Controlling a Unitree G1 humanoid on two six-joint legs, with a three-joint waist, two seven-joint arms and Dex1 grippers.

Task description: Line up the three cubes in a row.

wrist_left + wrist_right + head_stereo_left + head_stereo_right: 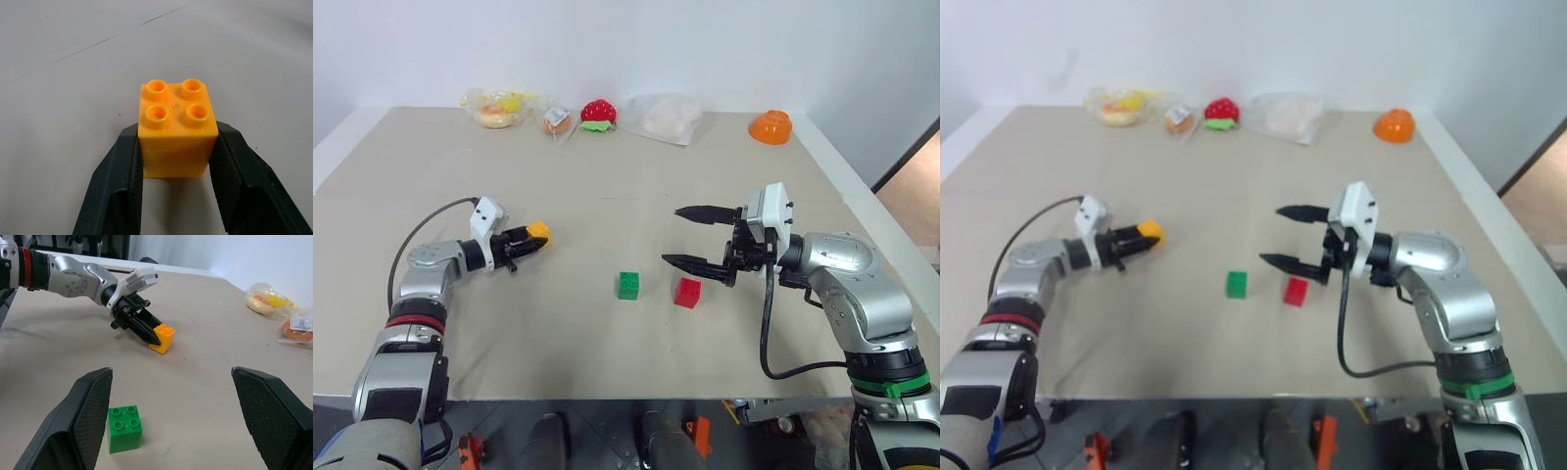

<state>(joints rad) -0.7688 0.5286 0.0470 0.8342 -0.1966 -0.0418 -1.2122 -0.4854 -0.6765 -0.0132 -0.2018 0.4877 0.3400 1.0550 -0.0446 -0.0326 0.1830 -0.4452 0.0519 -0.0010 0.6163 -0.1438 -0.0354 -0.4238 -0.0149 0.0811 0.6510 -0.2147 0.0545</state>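
Far edge of the beige worktop: one of the clear plastic bags holds a round bun and a yellow item; the small wrapped round item is a bread roll with a label.

Left end effector: finger bases cut off by the wrist view's edge; the side faces of the yellow-orange studded plastic cube are covered by the fingers.

Right end effector: both fingers run out of the wrist view; the small red studded plastic cube falls outside it.
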